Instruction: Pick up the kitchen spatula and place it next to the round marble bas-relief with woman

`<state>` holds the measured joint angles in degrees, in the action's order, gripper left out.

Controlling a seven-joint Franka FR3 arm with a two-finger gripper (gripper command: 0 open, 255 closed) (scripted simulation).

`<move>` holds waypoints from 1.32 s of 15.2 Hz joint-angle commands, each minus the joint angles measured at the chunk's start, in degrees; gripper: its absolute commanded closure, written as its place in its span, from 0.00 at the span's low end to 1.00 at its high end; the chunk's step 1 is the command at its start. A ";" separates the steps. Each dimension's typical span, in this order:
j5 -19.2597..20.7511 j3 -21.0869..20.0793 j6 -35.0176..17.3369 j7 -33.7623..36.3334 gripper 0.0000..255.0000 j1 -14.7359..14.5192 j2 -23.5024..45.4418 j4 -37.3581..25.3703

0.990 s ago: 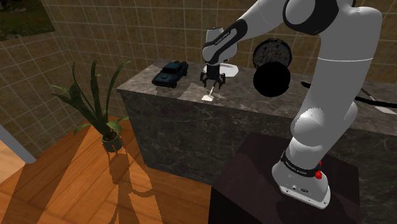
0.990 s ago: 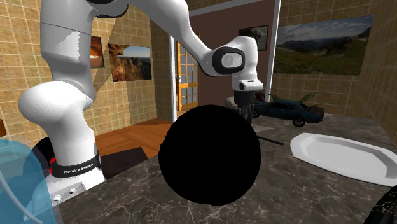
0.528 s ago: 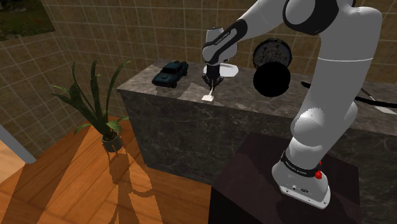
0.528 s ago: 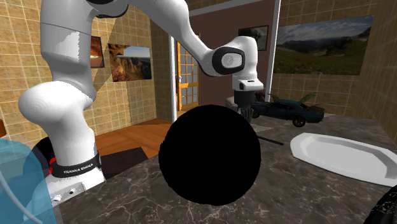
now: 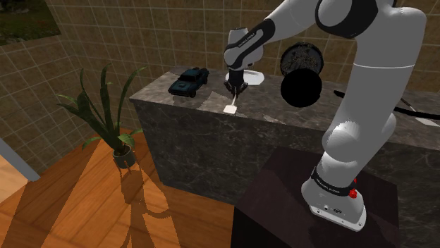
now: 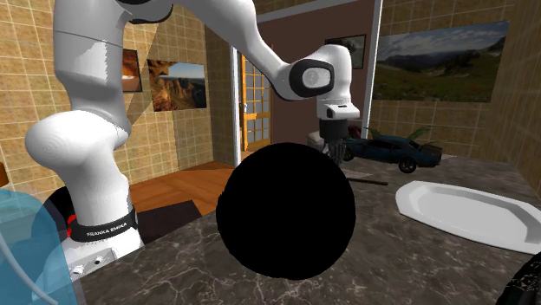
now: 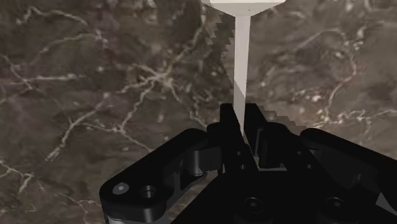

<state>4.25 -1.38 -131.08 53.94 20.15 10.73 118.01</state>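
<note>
Since a second earlier, the gripper (image 5: 235, 87) had gone from spread over the spatula (image 5: 230, 108) to pinching it, and the hand had come up a little. In the wrist view the two black fingers (image 7: 262, 124) were pressed onto the thin pale handle of the spatula (image 7: 239, 57), whose wider white blade pointed away from the hand, over the dark veined counter (image 7: 95, 83). From the shoulder view the blade hung below the gripper, near the counter's (image 5: 282, 116) front edge; whether it had cleared the stone I could not tell.

A white plate (image 5: 254, 75) lay just behind the hand there, and a dark toy car (image 5: 187, 81) stood to that view's left, well apart. To the right stood a black disc (image 5: 301, 89) with a grey speckled disc (image 5: 301, 55) behind it, bare counter between them and the spatula. In the second exterior view the black disc (image 6: 286, 212) hid the lower gripper (image 6: 336, 149); the plate (image 6: 468, 212) and car (image 6: 394, 149) lay to its right. A potted plant (image 5: 113, 116) stood on the wooden floor (image 5: 84, 204).
</note>
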 commanded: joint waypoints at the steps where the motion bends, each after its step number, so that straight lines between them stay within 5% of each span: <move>1: -0.10 -0.03 1.41 -0.12 1.00 0.01 -0.87 -0.53; 20: -0.83 -0.16 15.02 -1.09 1.00 -0.01 -6.44 -8.60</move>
<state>3.46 -1.58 -116.83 52.98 20.09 4.51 109.94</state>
